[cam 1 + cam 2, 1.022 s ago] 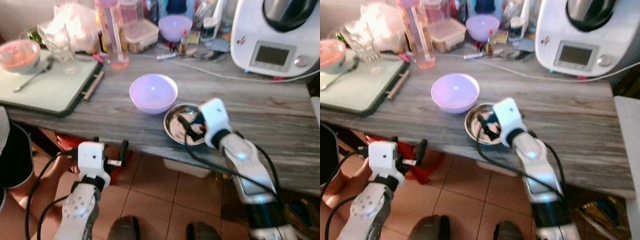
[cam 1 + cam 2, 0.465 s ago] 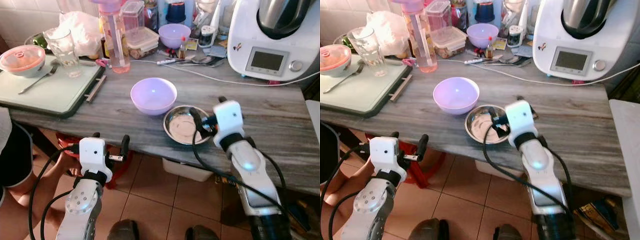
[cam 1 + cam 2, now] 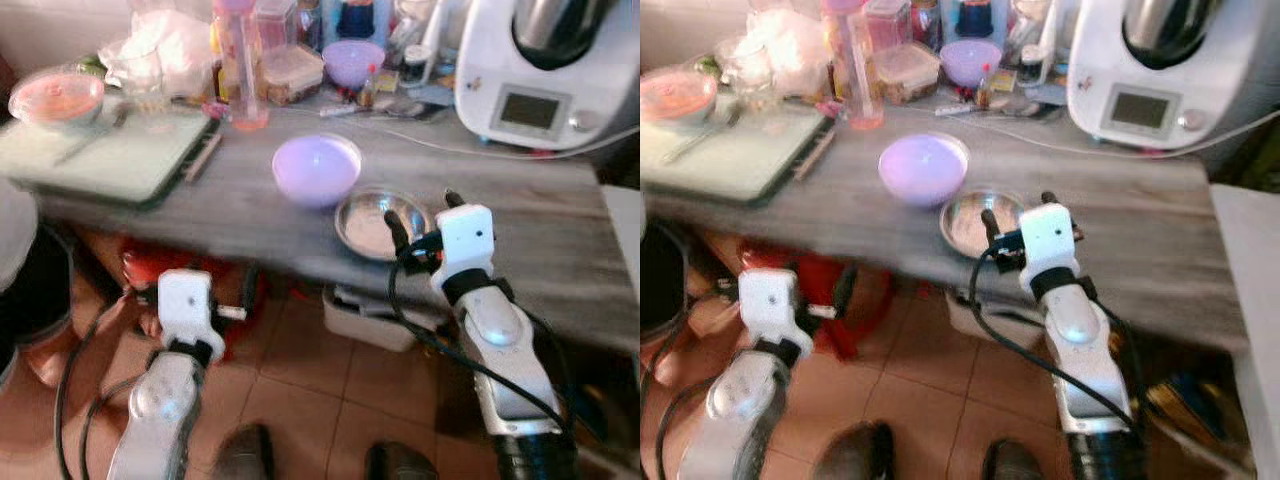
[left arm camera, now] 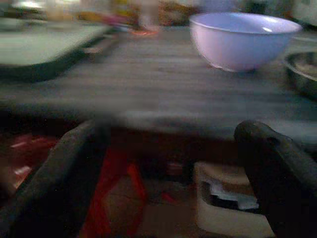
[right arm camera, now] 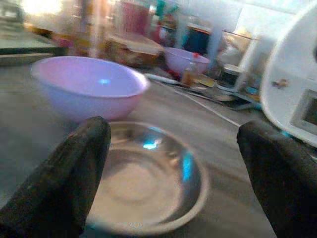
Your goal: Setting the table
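The head views are blurred, so the small things at the back of the counter (image 3: 560,230) are hard to make out: some jars, a box with a lid, a bottle and a second purple bowl (image 3: 352,60) stand there close together, and what they hold cannot be read. The white machine (image 3: 545,70) at the right is cut off at the top. A person's leg (image 3: 25,290) is partly seen at the left edge. The steel dish (image 3: 380,222) lies near the front edge of the counter and it looks empty; its bottom only shines. Just beside it, further from the edge, stands the lilac bowl (image 3: 317,168), and nothing can be seen in it. On the green tray (image 3: 100,160) at the left there is a covered bowl (image 3: 55,98) with something reddish inside, not clear what. The right gripper (image 3: 422,222) is at the near rim of the dish, its two fingers (image 5: 74,168) spread wide with nothing between them. The left gripper (image 4: 168,178) hangs low before the counter edge, fingers also wide apart and holding nothing.
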### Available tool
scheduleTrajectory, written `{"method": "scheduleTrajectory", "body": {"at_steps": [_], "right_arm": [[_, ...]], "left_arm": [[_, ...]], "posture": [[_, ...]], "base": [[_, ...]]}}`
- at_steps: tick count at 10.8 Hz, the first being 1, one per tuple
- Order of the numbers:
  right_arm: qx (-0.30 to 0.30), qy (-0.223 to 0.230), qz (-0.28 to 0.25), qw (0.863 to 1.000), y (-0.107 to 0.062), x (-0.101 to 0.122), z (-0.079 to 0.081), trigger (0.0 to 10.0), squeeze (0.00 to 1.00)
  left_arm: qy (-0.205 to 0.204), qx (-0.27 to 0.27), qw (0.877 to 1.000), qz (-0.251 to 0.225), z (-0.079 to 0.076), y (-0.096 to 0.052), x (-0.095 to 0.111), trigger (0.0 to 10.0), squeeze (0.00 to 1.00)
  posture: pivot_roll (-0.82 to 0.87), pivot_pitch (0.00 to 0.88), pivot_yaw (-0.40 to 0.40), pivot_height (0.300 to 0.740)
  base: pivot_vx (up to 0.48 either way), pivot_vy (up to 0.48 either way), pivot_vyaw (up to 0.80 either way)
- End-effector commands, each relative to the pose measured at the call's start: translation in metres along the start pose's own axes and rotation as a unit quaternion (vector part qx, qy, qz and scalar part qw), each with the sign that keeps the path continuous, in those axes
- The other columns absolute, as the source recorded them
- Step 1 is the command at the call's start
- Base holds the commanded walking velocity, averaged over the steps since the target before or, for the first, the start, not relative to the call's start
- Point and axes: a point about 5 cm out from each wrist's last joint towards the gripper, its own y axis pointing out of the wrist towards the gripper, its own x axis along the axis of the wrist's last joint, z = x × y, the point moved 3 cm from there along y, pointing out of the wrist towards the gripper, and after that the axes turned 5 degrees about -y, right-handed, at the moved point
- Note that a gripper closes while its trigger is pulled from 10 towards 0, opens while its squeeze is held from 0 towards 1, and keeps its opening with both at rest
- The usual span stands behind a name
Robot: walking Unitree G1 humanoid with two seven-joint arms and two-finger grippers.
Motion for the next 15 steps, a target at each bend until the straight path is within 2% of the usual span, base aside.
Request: {"method": "scheduleTrajectory", "body": {"at_steps": [1,4,7,8,10,11,13,15], "right_arm": [[-0.003,0.004,0.001,1.000,0.001,-0.001,0.000,10.0,0.00],[-0.004,0.010,0.001,1.000,0.005,-0.002,0.002,10.0,0.00],[-0.011,0.019,-0.010,1.000,0.013,0.003,0.005,10.0,0.00],[-0.012,0.022,-0.008,1.000,0.010,0.000,0.005,10.0,0.00],[-0.031,0.029,0.000,0.999,0.002,-0.010,0.002,10.0,0.00],[-0.040,0.036,0.010,0.999,-0.003,-0.017,0.000,10.0,0.00],[-0.073,0.058,0.068,0.993,-0.029,-0.047,-0.007,10.0,0.00],[-0.066,0.051,0.064,0.994,-0.028,-0.046,-0.007,10.0,0.00]], "left_arm": [[0.002,0.008,1.000,0.012,0.003,-0.004,-0.006,10.0,0.00],[-0.007,-0.001,1.000,0.016,0.001,-0.003,-0.010,10.0,0.00],[0.002,-0.009,1.000,0.006,0.002,0.007,-0.004,10.0,0.00],[0.001,-0.008,1.000,0.006,0.004,0.006,-0.005,10.0,0.00],[-0.004,-0.012,1.000,0.004,-0.002,0.003,-0.010,10.0,0.00],[-0.001,-0.001,1.000,-0.002,0.001,0.003,-0.010,10.0,0.00],[0.002,0.048,0.999,-0.012,0.013,-0.002,-0.011,10.0,0.00],[-0.002,0.041,0.999,-0.011,0.010,-0.001,-0.014,10.0,0.00]], "posture": [[0.08,0.049,0.032,0.740],[0.08,0.025,0.044,0.740],[0.07,0.005,0.056,0.740],[0.07,0.004,0.055,0.740],[0.07,0.000,0.047,0.740],[0.07,0.000,0.046,0.740],[0.05,0.000,0.052,0.740],[0.04,0.000,0.052,0.740]], "base": [[-0.326,0.000,0.00],[-0.087,0.000,0.00],[0.000,0.000,-0.80],[0.000,0.000,-0.80],[0.000,0.000,0.00],[0.000,0.000,0.00],[0.000,0.000,-0.39],[0.000,0.000,-0.78]]}}
